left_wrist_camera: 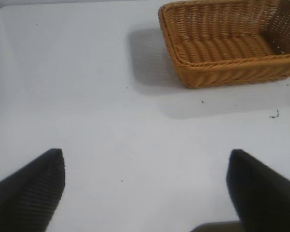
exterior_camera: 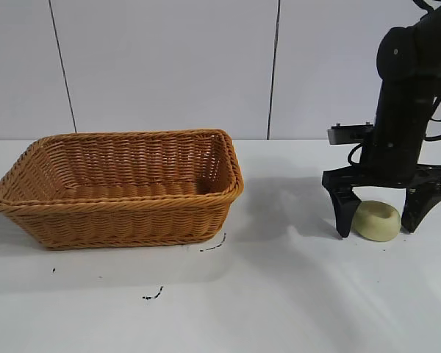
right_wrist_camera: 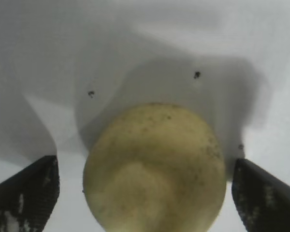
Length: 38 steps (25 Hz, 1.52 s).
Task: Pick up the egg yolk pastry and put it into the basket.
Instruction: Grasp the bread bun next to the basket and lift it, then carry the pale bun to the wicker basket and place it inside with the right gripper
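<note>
Around egg yolk pastry [exterior_camera: 377, 220]: right gripper [exterior_camera: 381, 218] fingers [exterior_camera: 345, 213] spread wide (not touching).

We see even, bright light from overhead, with no glare on the white table [exterior_camera: 294, 309]. In the exterior view the basket [exterior_camera: 125, 187] casts a soft shadow toward 3 o'clock and beneath its flared wall. In the right wrist view a broad grey shadow spreads behind the egg yolk pastry [right_wrist_camera: 154, 169], which looks slightly soft, and the dark fingers [right_wrist_camera: 26, 195] at the lower corners blur. The left wrist view is mildly hazy.
</note>
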Motion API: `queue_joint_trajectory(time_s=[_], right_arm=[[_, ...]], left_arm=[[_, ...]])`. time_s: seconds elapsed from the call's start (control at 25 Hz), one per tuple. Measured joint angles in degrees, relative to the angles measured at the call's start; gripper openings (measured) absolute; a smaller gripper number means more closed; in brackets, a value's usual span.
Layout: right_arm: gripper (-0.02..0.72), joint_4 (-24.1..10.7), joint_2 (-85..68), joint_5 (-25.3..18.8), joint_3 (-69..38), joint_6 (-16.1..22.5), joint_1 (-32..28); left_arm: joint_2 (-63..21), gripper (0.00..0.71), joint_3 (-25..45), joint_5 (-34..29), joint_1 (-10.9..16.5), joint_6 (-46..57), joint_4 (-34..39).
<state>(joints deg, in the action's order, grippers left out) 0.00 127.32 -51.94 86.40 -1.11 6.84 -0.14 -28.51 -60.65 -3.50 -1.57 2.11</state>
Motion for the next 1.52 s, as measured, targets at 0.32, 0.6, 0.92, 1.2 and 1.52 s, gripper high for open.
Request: queue_joint_trajectory(time_s=[0.32,0.6,0.92,1.2,1.52], right_arm=[[0.231,0.0,-0.2,-0.74,0.63,0.0,0.0],[0.193,-0.78,-5.39,-5.91,5.61,-0.34,0.0],[0.193,0.62,-8.2,-16.4,20.39,-0.5,0.33],[0.193,-0.36,-8.2,-17.17,29.05,-0.5,6.45],[0.193,0.0,-4.3,-17.41,36.92,-0.04,17.91]], left_arm=[[0.0,0.693,0.0,0.0,0.0,0.0,0.0],[0.0,0.693,0.0,0.0,0.0,0.0,0.0],[0.0,0.693,0.0,0.0,0.0,0.0,0.0],[0.0,0.693,0.0,0.0,0.0,0.0,0.0],[0.0,0.693,0.0,0.0,0.0,0.0,0.0]])
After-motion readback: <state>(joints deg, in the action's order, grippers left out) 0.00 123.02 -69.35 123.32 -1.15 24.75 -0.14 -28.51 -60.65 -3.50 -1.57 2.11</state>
